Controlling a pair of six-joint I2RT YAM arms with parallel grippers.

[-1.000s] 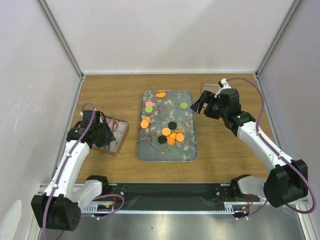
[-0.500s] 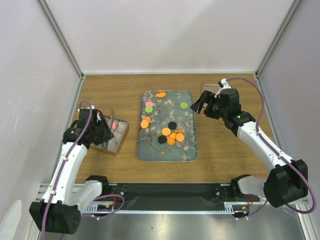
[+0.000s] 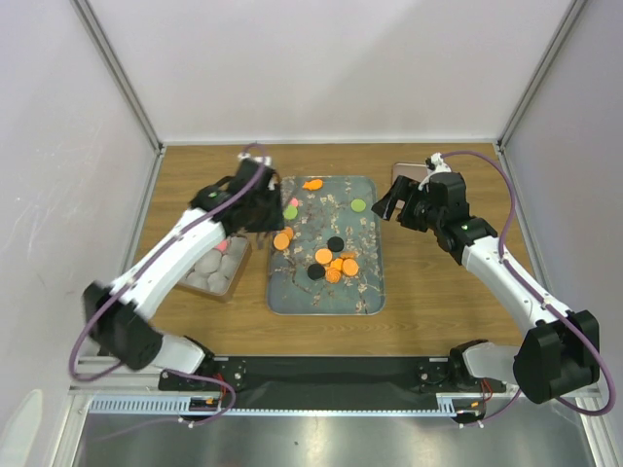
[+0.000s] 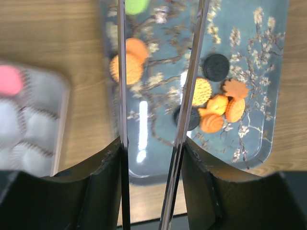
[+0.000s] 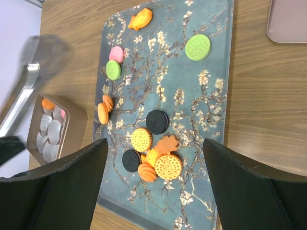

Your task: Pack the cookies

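Observation:
The cookies lie on a floral tray [image 3: 365, 292]: an orange cluster [image 3: 336, 265] with two black ones [image 5: 157, 121], an orange pair [image 4: 128, 61] at the left edge, green [image 5: 198, 47], pink [image 5: 116, 53] and a fish-shaped orange piece [image 5: 140, 19]. Hovering over the tray's upper left corner, my left gripper [image 3: 258, 206] is shut on metal tongs [image 4: 192, 76]; the blades stand apart with nothing between them and their tips are out of view. My right gripper [image 3: 394, 206] stands open, empty, above the tray's right edge.
A metal box [image 3: 237, 270] of white paper cups sits left of the tray, with a pink cookie [image 4: 9, 80] and an orange one [image 5: 48, 103] inside. A pinkish lid [image 3: 409, 173] lies behind my right gripper. Walls enclose the table on three sides.
My left arm has swung from over the box at the left to the tray's upper left corner, carrying the tongs. The right arm has stayed still.

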